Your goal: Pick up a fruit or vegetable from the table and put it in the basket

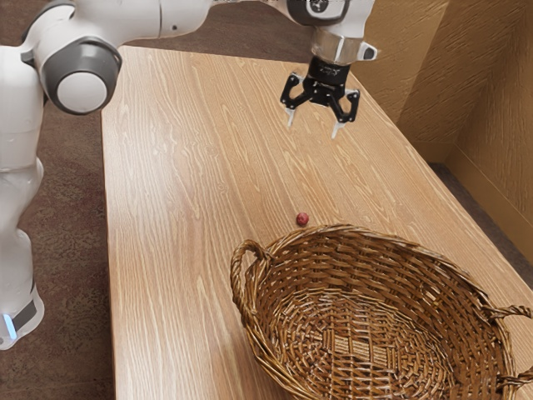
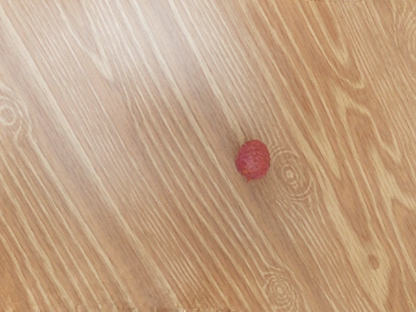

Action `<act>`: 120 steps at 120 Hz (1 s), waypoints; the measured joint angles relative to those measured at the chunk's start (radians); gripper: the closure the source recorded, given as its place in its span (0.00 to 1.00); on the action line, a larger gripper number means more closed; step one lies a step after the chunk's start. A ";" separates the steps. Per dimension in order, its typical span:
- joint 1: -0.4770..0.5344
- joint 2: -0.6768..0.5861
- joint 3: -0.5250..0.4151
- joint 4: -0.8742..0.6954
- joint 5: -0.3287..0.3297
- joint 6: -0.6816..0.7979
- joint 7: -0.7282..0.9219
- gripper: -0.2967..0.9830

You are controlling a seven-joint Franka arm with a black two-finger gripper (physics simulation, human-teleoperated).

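My black gripper [image 1: 314, 128] hangs above the far part of the table in the exterior view, its two fingers spread open with nothing between them. A small round red fruit, like a lychee [image 1: 302, 219], lies on the wood just outside the rim of the wicker basket [image 1: 366, 232]. The gripper is well above the fruit and apart from it. In the wrist view the red fruit [image 2: 253, 160] shows its bumpy skin, resting on the tabletop. The basket's woven floor is visible, with nothing on the part that shows.
The wooden table [image 1: 183, 192] stretches under the arm. The basket fills its near part, with a looped handle [image 1: 239, 279] rising on the side toward the exterior view's left. A tan wall [image 1: 466, 100] stands beyond the table at the exterior view's right.
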 joint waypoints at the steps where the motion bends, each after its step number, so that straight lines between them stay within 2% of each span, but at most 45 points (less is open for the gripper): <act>1: 0.000 0.001 0.000 0.000 -0.001 -0.002 -0.019 0.23; 33: -0.027 -0.021 0.000 0.000 -0.042 -0.035 -0.503 0.23; 47: 0.005 -0.030 -0.004 0.001 -0.062 -0.042 -0.631 0.23; 50: 0.045 -0.034 -0.038 0.000 -0.071 -0.044 -0.650 0.23; 58: 0.246 -0.037 -0.218 -0.002 -0.084 -0.053 -0.688 0.23; 71: 0.343 -0.022 -0.293 -0.048 -0.079 -0.068 -0.703 0.23; 87: 0.375 -0.108 -0.348 -0.290 -0.061 0.010 -0.703 0.23; 103: 0.322 -0.045 -0.381 -0.322 -0.052 0.122 -0.703 0.23; 120: 0.327 -0.008 -0.385 -0.329 -0.055 0.213 -0.703 0.23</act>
